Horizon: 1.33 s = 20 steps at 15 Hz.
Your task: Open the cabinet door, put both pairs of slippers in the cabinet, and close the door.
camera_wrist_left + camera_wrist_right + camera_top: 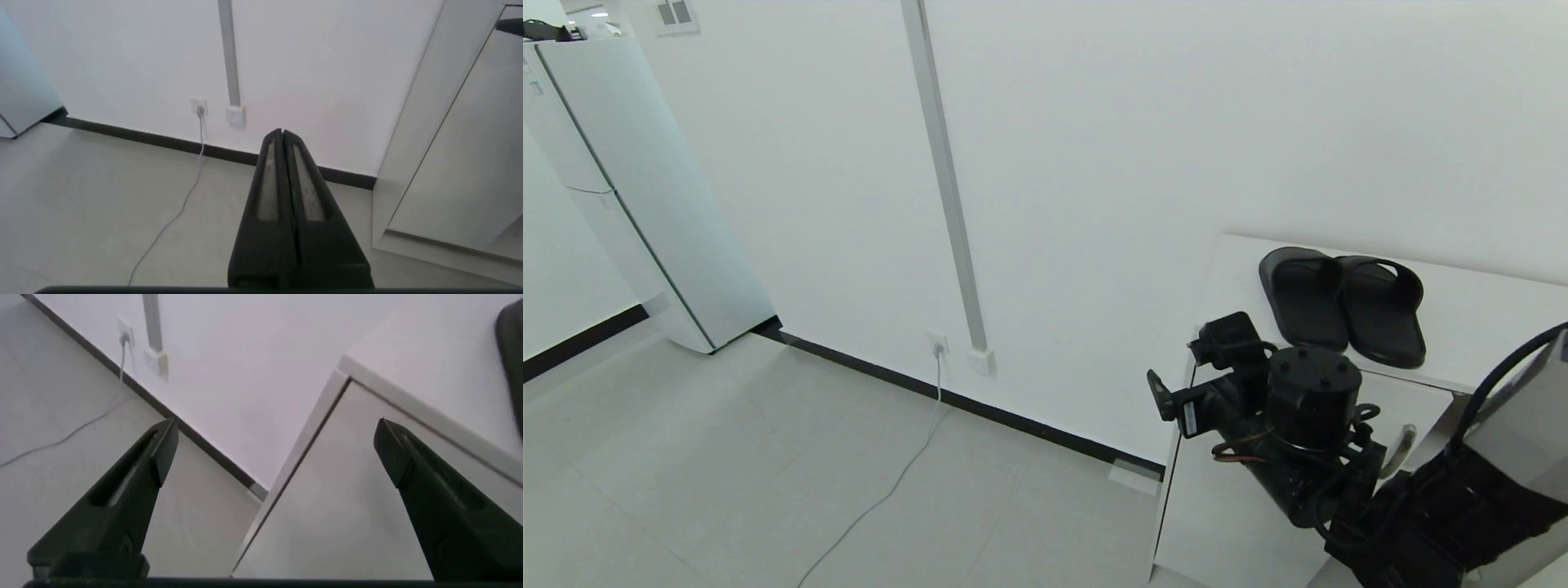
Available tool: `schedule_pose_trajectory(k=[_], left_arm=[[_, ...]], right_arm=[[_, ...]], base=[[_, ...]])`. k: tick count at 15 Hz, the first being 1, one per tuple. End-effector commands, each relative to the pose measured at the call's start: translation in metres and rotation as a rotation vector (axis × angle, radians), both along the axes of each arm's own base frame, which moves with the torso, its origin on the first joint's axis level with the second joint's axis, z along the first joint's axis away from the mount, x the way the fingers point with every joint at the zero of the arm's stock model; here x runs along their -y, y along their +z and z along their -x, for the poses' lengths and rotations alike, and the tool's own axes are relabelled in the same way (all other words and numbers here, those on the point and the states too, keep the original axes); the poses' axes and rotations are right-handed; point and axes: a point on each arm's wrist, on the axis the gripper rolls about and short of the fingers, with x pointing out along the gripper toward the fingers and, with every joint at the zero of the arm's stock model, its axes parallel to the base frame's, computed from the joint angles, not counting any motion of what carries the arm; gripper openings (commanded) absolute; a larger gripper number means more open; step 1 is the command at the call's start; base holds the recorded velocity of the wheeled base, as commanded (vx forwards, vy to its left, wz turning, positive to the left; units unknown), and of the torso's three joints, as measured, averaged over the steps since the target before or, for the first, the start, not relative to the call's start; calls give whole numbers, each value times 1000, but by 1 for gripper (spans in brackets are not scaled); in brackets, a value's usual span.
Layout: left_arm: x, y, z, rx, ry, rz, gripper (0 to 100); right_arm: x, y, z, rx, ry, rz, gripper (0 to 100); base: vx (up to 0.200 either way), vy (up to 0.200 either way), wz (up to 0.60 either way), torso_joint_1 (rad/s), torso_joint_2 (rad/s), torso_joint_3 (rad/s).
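Black slippers, one pair, lie side by side and touching on the top of the white cabinet; I cannot find the second pair from where I sit. To my eye the cabinet door is shut, its panel flush with the side wall; so I judge that I am at the very first step, opening the door, with nothing yet stowed.

My right gripper stands spread wide and carries nothing; it hangs off the cabinet's upper front corner, apart from it. My left gripper has its fingers pressed together on nothing, aimed toward the foot of the wall beside the cabinet.

As I read it, the next move calls for bringing the wide right fingers onto the door's free edge, or onto a handle, which I cannot make out clearly; then the panel must swing out on its arc. I would keep the left arm out of that arc; I would also pull gently, since a jolt might shift the slippers above.

Pale grey tiles make up the floor; it runs to a white wall edged with black skirting. A grey trunking strip climbs the wall; the socket near its foot feeds a white cable that trails over the tiles; a tall white fridge stands in the far left corner.
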Motion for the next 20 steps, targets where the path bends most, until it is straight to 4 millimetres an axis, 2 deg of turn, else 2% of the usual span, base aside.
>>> schedule_pose_trajectory(k=[1,3,4,7,10,13,16,20], left_arm=[[0,0,0,0,0,0,0],[0,0,0,0,0,0,0],[0,0,0,0,0,0,0],[0,0,0,0,0,0,0],[0,0,0,0,0,0,0],[0,0,0,0,0,0,0],[0,0,0,0,0,0,0],[0,0,0,0,0,0,0]], right_arm=[[-3,49,0,26,1,-96,100],[-8,68,-1,-31,-4,-137,100],[-6,77,-8,-49,-77,-161,100],[17,93,-30,-18,-285,-210,100],[41,91,-42,-4,-472,-194,100],[48,81,-33,-36,-464,-155,100],[50,81,-30,-41,-363,-164,100],[51,76,-28,-17,-343,-133,100]], base=[[0,0,0,0,0,0],[0,0,0,0,0,0],[0,0,0,0,0,0],[0,0,0,0,0,0],[0,0,0,0,0,0],[0,0,0,0,0,0],[0,0,0,0,0,0],[0,0,0,0,0,0]])
